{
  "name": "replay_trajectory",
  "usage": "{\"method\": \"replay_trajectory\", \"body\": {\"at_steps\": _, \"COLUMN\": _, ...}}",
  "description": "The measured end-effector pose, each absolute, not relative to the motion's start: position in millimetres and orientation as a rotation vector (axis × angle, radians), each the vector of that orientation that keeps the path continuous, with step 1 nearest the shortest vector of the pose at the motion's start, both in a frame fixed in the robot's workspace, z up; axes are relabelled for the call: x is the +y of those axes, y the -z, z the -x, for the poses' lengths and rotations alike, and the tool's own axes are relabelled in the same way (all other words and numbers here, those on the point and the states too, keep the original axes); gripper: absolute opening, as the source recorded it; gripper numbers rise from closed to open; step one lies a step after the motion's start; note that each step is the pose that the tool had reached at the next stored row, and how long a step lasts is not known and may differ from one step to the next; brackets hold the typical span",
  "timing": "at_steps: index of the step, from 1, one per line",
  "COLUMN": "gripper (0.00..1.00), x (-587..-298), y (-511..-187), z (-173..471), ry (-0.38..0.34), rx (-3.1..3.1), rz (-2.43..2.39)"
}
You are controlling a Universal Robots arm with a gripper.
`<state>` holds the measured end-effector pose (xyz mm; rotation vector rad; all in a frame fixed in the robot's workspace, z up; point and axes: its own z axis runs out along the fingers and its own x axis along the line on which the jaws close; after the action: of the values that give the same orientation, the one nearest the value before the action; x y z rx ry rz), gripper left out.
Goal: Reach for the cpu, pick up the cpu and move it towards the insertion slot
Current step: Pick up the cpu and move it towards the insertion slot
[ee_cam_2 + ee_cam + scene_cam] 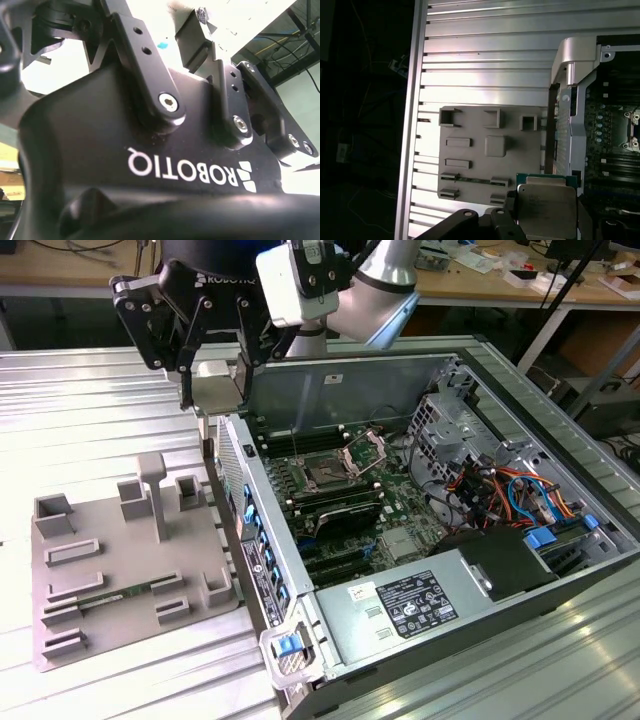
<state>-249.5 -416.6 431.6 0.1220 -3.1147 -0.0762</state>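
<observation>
The cpu (215, 390), a small square chip with a silvery top, hangs between the fingers of my black gripper (214, 398), which is shut on it. It is in the air over the gap between the grey tray (130, 570) and the open computer case's near wall (240, 490). In the first wrist view the cpu (546, 205) shows its metal lid and green edge, clamped by the gripper (547, 222). The insertion slot (326, 475), a dark square socket with its silver frame raised, lies on the green board to the exterior view's right of the gripper and lower; its edge (633, 130) shows too.
The open case holds memory slots (335, 510), a power supply (420, 605), a drive cage (440, 430) and coloured cables (510, 490). The tray (490, 150) has raised blocks and recesses. Everything rests on a ribbed metal table (90, 430). Workbenches stand behind.
</observation>
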Motion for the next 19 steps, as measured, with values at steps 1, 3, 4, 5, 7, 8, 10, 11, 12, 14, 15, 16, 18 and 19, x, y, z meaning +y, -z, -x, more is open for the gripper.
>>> {"method": "replay_trajectory", "body": {"at_steps": 1, "gripper": 0.55, "x": -417, "y": -432, "z": 248, "ry": 0.076, "rx": -3.115, "rz": -0.122}}
{"method": "replay_trajectory", "body": {"at_steps": 3, "gripper": 0.55, "x": -417, "y": -432, "z": 245, "ry": 0.076, "rx": -3.114, "rz": -0.122}}
{"method": "replay_trajectory", "body": {"at_steps": 4, "gripper": 0.55, "x": -417, "y": -432, "z": 243, "ry": 0.076, "rx": -3.114, "rz": -0.122}}
{"method": "replay_trajectory", "body": {"at_steps": 5, "gripper": 0.55, "x": -417, "y": -432, "z": 242, "ry": 0.076, "rx": -3.113, "rz": -0.122}}
{"method": "replay_trajectory", "body": {"at_steps": 7, "gripper": 0.55, "x": -417, "y": -432, "z": 239, "ry": 0.076, "rx": -3.113, "rz": -0.122}}
{"method": "replay_trajectory", "body": {"at_steps": 8, "gripper": 0.55, "x": -417, "y": -432, "z": 238, "ry": 0.076, "rx": -3.113, "rz": -0.122}}
{"method": "replay_trajectory", "body": {"at_steps": 10, "gripper": 0.55, "x": -417, "y": -432, "z": 235, "ry": 0.076, "rx": -3.112, "rz": -0.122}}
{"method": "replay_trajectory", "body": {"at_steps": 11, "gripper": 0.55, "x": -417, "y": -432, "z": 233, "ry": 0.076, "rx": -3.112, "rz": -0.122}}
{"method": "replay_trajectory", "body": {"at_steps": 12, "gripper": 0.55, "x": -417, "y": -432, "z": 232, "ry": 0.076, "rx": -3.112, "rz": -0.122}}
{"method": "replay_trajectory", "body": {"at_steps": 14, "gripper": 0.55, "x": -417, "y": -432, "z": 230, "ry": 0.076, "rx": -3.111, "rz": -0.122}}
{"method": "replay_trajectory", "body": {"at_steps": 15, "gripper": 0.55, "x": -417, "y": -432, "z": 229, "ry": 0.076, "rx": -3.111, "rz": -0.122}}
{"method": "replay_trajectory", "body": {"at_steps": 16, "gripper": 0.55, "x": -417, "y": -432, "z": 228, "ry": 0.076, "rx": -3.111, "rz": -0.122}}
{"method": "replay_trajectory", "body": {"at_steps": 18, "gripper": 0.55, "x": -417, "y": -432, "z": 226, "ry": 0.076, "rx": -3.111, "rz": -0.122}}
{"method": "replay_trajectory", "body": {"at_steps": 19, "gripper": 0.55, "x": -417, "y": -432, "z": 225, "ry": 0.076, "rx": -3.111, "rz": -0.122}}
